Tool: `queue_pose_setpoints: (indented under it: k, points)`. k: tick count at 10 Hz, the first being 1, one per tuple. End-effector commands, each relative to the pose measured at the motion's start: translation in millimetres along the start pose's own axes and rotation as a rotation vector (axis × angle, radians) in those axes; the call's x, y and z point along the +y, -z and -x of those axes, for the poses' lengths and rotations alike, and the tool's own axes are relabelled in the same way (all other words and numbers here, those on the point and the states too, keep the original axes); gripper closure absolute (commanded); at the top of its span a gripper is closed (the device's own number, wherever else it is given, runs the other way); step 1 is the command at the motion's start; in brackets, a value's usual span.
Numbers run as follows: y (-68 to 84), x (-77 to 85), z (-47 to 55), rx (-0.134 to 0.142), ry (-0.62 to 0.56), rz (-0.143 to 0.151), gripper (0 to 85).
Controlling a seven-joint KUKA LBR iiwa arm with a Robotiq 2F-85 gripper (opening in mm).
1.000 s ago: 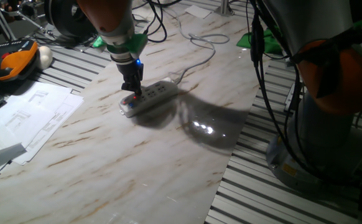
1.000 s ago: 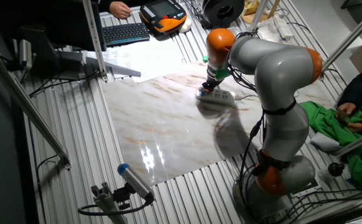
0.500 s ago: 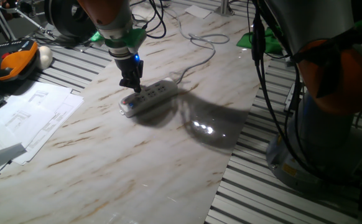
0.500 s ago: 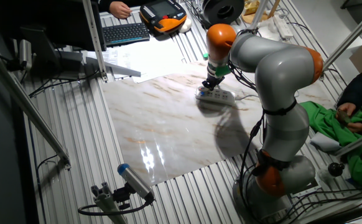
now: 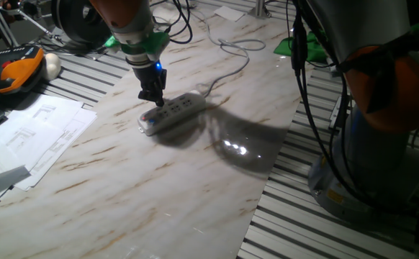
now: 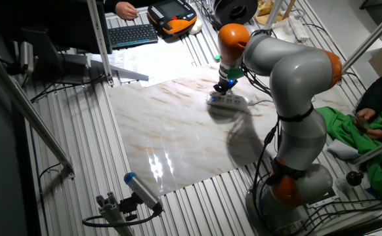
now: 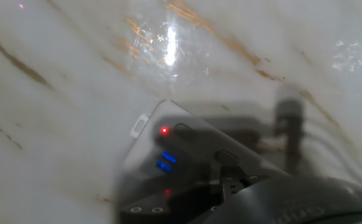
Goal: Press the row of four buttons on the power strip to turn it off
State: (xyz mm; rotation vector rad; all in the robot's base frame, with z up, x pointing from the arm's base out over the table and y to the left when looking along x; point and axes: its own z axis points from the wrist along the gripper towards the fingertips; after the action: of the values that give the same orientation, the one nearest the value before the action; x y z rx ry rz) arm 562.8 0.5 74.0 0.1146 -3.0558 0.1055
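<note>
The power strip (image 5: 173, 113) is a white bar lying slantwise on the marble table (image 5: 159, 194), with its pale cable (image 5: 231, 68) running off toward the back. The buttons (image 5: 149, 115) show a reddish spot near the strip's left end. My gripper (image 5: 155, 101) hangs just above that end, its dark fingers pointing down, and I cannot make out a gap between them. From the other side, the gripper (image 6: 221, 88) stands over the strip (image 6: 228, 101). The hand view is blurred: the strip (image 7: 187, 152) shows one red-lit button (image 7: 164, 130) and blue reflections.
Papers (image 5: 33, 137) and an orange teach pendant (image 5: 11, 68) lie left of the marble top. Green cloth (image 5: 299, 43) sits at the back right. The arm's base (image 5: 382, 151) stands to the right on slatted metal. A keyboard (image 6: 132, 33) lies beyond the table.
The gripper has risen a little off the strip's button end since one second ago. Over the last half second it has hardly moved. The strip stays where it was.
</note>
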Motion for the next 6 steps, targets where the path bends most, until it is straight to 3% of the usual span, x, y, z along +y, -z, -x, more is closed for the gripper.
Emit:
queue_pose_setpoints:
  k: [1,4,5,6]
  points:
    - [-0.9,-1.3,0.9,-0.015,0.007,-0.007,85.0]
    - [-1.6,-3.3,0.8,-0.021,0.037,-0.041,85.0]
    - [-1.6,-3.3,0.8,-0.017,0.055,-0.011,85.0]
    - [-1.6,-3.3,0.8,-0.008,0.063,0.047,85.0]
